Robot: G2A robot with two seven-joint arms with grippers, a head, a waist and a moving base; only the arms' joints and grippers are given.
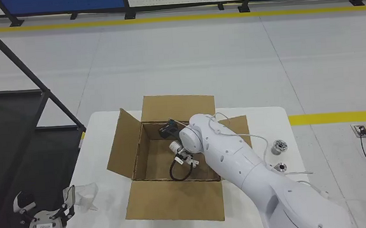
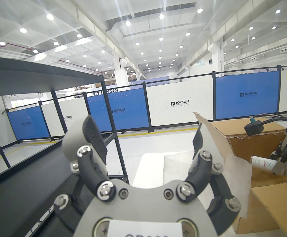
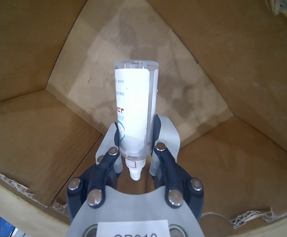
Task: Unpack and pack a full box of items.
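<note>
While the black metal rack (image 1: 18, 125) stands off the left edge of the smooth white worktop (image 1: 97, 158), we see the left end effector (image 1: 44, 203) just outside the front left corner. Its grey fingers, faced with ribbed black pads (image 2: 94, 137), are spread wide with nothing between them. A thin translucent sheet (image 1: 86, 194) lies at the left edge close beside it.

At the middle of the worktop sits the box (image 1: 173, 201), brown corrugated cardboard with all four flaps folded outward and torn, ragged edges. Near its back wall we make out the right arm's blocky black wrist camera, and a loop of the right gripper's own black cable (image 1: 177, 172) hangs lower down inside.

The right end effector (image 3: 136, 130) is down inside the box, its fingers clamped on the bottle (image 3: 134, 101). This is a clear plastic cylinder with a white label, gripped near its shoulder. Its white nozzle points back toward the wrist and its flat base toward the cardboard floor. We cannot tell whether the base touches the floor.

Toward the right edge, two small round spools (image 1: 278, 147) rest on the worktop, one nearer the front than the other.
</note>
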